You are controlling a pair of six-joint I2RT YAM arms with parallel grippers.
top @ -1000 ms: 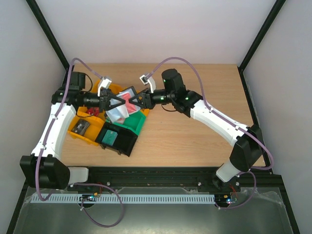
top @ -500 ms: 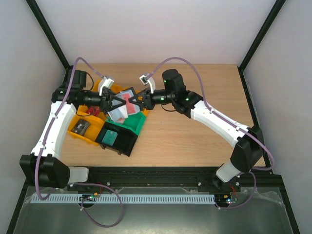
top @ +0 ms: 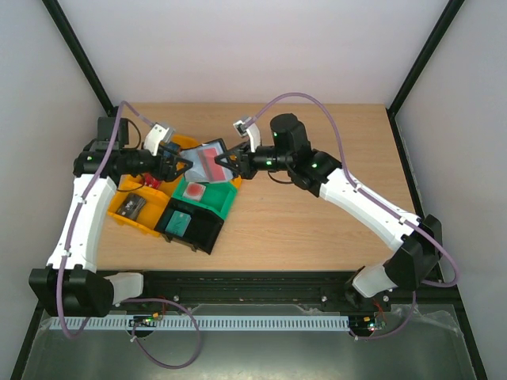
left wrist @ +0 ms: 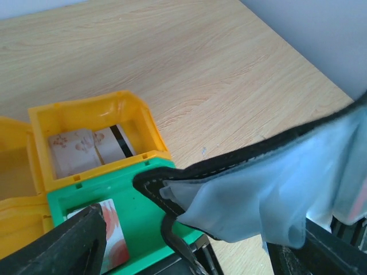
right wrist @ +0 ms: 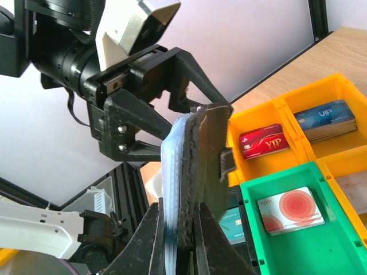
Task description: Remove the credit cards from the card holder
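Note:
My right gripper [top: 225, 161] is shut on the black card holder [top: 207, 155], which hangs in the air over the bins. The right wrist view has the card holder [right wrist: 202, 166] upright and edge-on, with my right gripper [right wrist: 179, 243] pinching its lower edge. Red shows through its pale clear pocket from above. My left gripper [top: 179, 165] stands open just left of the holder with nothing in it, its fingers [left wrist: 71, 240] on either side of the pale pockets [left wrist: 269, 189]. One red and white credit card [top: 195, 190] lies flat in the green bin [top: 227, 198].
Yellow bins [top: 125, 215] hold more cards, among them a red VIP card [right wrist: 264, 141] and a blue one [right wrist: 327, 120]. A black bin [top: 203, 231] with a teal card [top: 180, 222] stands nearest the arms. Bare wooden table [top: 317, 229] lies to the right.
My left gripper opened and drew back to the left. The red and white card in the green bin, covered by the holder's pockets before, now shows from above. The right gripper stays clamped on the holder.

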